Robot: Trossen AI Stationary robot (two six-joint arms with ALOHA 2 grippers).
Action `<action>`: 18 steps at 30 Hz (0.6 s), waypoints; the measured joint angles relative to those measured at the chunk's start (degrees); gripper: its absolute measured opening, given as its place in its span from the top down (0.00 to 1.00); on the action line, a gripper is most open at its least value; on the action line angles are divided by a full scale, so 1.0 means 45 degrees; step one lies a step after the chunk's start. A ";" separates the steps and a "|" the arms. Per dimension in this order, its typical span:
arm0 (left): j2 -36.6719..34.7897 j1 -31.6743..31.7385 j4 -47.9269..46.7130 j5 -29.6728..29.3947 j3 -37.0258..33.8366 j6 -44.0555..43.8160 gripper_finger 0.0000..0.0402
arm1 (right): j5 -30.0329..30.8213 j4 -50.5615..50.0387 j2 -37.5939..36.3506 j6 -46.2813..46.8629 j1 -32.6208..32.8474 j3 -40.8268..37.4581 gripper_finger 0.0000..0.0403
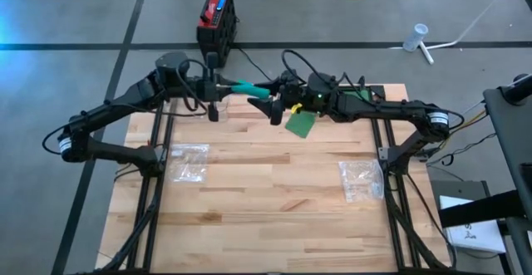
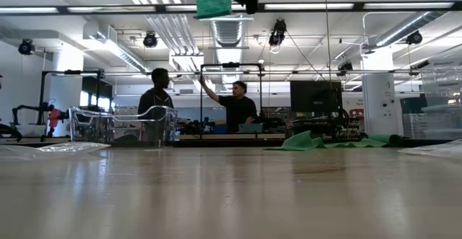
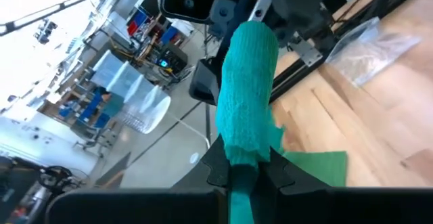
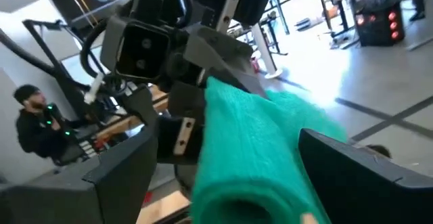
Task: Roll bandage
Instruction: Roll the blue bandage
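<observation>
A teal bandage roll (image 1: 245, 86) is held level and high above the table's far edge, between my two grippers. My left gripper (image 1: 220, 82) is shut on its left end. My right gripper (image 1: 272, 99) is open, one finger on either side of the roll's right end (image 4: 257, 149). A gap shows between one finger (image 4: 128, 170) and the roll. A loose green cloth lies on the table below the right gripper. It also shows in the low view (image 2: 214, 1), lying on the table. My left gripper pinches the roll's left end (image 3: 238, 158) between its two fingers. The fingers come level from the table's left and lie along the roll. The roll sticks straight out beyond the fingertips, lifted clear.
Two clear plastic bags lie on the wooden table, one at the left (image 1: 187, 160) and one at the right (image 1: 362, 179). A clear container (image 1: 214, 110) stands near the far edge under the left gripper. A red and black box (image 1: 218, 16) sits on the floor beyond.
</observation>
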 joint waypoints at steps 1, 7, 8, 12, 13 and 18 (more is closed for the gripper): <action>0.0021 0.0000 -0.0009 -0.0003 0.0000 0.0162 0.97 | -0.0009 0.0029 0.0006 0.0136 -0.0005 0.0000 0.14; 0.0150 0.0067 0.0001 -0.0045 0.0000 0.1185 0.97 | 0.0097 0.0300 0.0171 0.1925 -0.0153 0.0000 0.14; 0.0150 0.0095 0.0007 -0.0050 0.0000 0.1454 0.97 | 0.0097 0.0274 0.0171 0.2445 -0.0197 0.0000 0.14; 0.0150 0.0112 0.0055 -0.0155 0.0000 0.2432 0.97 | 0.0189 0.0091 0.0166 0.3572 -0.0264 -0.0007 0.14; 0.0150 0.0112 0.0099 -0.0153 0.0000 0.2626 0.97 | 0.0289 0.0096 0.0166 0.3713 -0.0249 -0.0010 0.14; 0.0150 0.0112 0.0628 -0.0767 0.0000 0.2844 0.96 | 0.1017 0.0254 0.0180 0.4474 -0.0217 -0.0010 0.14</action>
